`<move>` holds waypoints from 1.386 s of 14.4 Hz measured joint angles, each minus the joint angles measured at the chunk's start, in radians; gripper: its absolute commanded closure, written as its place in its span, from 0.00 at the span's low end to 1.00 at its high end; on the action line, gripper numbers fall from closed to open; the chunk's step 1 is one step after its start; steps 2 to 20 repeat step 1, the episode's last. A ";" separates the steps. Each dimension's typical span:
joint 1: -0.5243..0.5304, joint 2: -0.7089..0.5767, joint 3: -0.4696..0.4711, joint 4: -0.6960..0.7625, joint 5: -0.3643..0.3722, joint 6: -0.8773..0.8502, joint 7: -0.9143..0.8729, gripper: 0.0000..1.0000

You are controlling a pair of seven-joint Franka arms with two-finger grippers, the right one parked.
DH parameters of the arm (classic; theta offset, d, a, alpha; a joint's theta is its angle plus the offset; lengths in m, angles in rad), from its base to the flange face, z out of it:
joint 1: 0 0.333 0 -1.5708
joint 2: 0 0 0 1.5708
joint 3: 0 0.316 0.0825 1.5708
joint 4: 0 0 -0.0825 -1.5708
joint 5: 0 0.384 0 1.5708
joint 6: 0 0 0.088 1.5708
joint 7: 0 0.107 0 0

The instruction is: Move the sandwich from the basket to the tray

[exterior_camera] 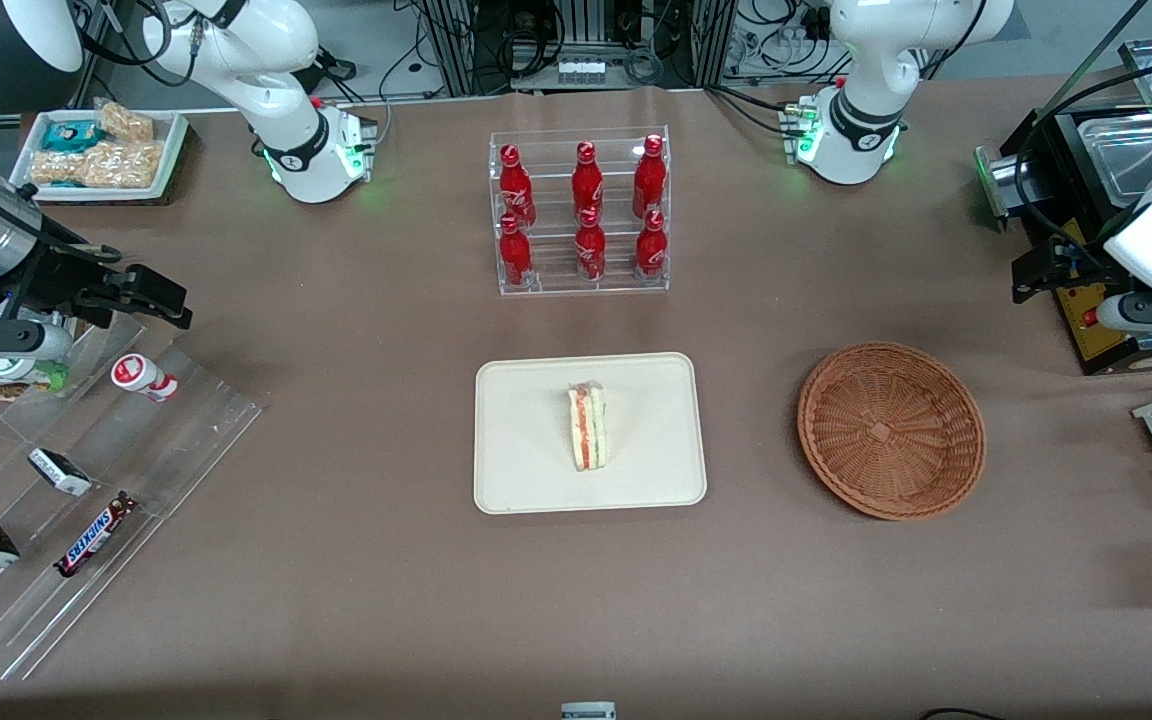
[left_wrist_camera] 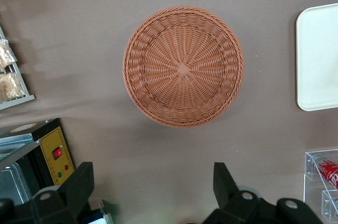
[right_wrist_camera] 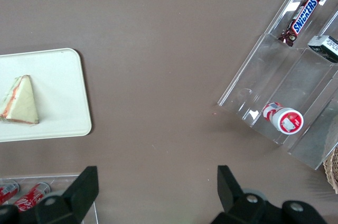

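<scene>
Wicker basket (exterior_camera: 891,430) bare; tool (left_wrist_camera: 153,184) spread above.

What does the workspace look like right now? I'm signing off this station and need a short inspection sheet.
Surface: brown table cover, no spills seen.
Job's things: sandwich lies on the tray; basket holds nothing, toward the working arm's end.
Clutter: acrylic rack with six red bottles, farther from the front camera than the tray; stepped acrylic rack with Snickers bar toward the parked arm's end; snack dish.
Claw: left claw open, holding nothing, raised beside the basket.
Cables: bundles off the table's edge.
Surroundings: black machine by the working arm.
</scene>
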 measured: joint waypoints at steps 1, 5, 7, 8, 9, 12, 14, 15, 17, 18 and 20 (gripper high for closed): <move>0.000 0.000 0.000 0.000 0.000 0.000 0.001 0.00; 0.000 0.000 0.000 0.000 0.000 0.000 0.001 0.00; 0.000 0.000 0.000 0.000 0.000 0.000 0.001 0.00; 0.000 0.000 0.000 0.000 0.000 0.000 0.001 0.00; 0.000 0.000 0.000 0.000 0.000 0.000 0.001 0.00; 0.000 0.000 0.000 0.000 0.000 0.000 0.001 0.00; 0.000 0.000 0.000 0.000 0.000 0.000 0.001 0.00; 0.000 0.000 0.000 0.000 0.000 0.000 0.001 0.00; 0.000 0.000 0.000 0.000 0.000 0.000 0.001 0.00; 0.000 0.000 0.000 0.000 0.000 0.000 0.001 0.00; 0.000 0.000 0.000 0.000 0.000 0.000 0.001 0.00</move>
